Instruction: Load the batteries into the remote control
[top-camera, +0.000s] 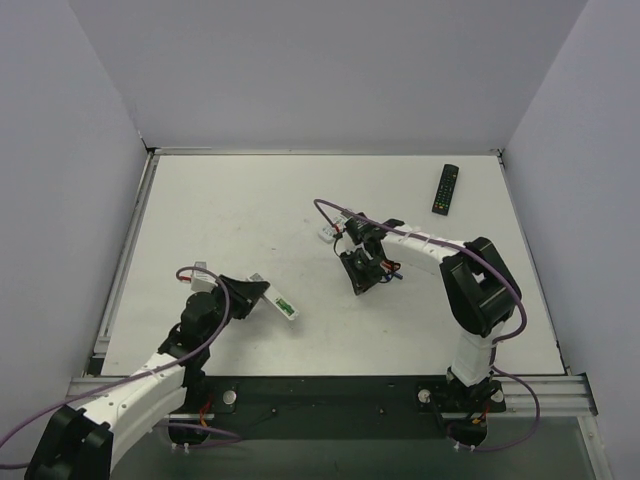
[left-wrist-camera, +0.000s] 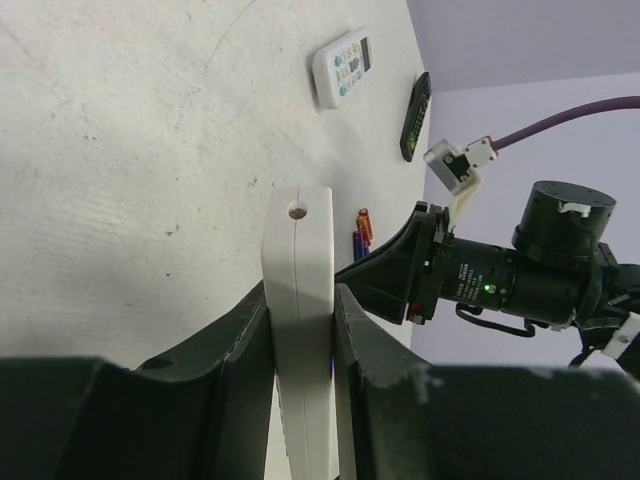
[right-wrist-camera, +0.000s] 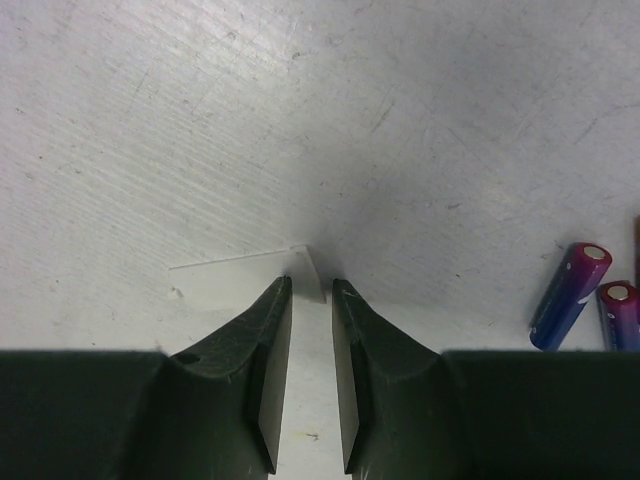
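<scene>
My left gripper (top-camera: 255, 290) (left-wrist-camera: 302, 295) is shut on the slim white remote control (top-camera: 272, 294) (left-wrist-camera: 298, 225), gripping its long sides. In the top view a green battery (top-camera: 285, 305) shows in the remote's open end; I cannot tell whether there is a second one. The left wrist view shows no green cells. My right gripper (top-camera: 360, 280) (right-wrist-camera: 310, 285) points down at the table right of the remote. Its jaws stand a narrow gap apart over the end of a thin flat white cover (right-wrist-camera: 230, 275). The left finger overlaps the cover and nothing is pinched.
Blue-purple cells (right-wrist-camera: 568, 295) (left-wrist-camera: 358, 243) and red ones (left-wrist-camera: 365, 222) lie just right of the right gripper. A wider white remote (left-wrist-camera: 342, 66) lies behind the right arm. A black remote (top-camera: 446, 188) (left-wrist-camera: 415, 115) lies at the far right. White walls enclose the table.
</scene>
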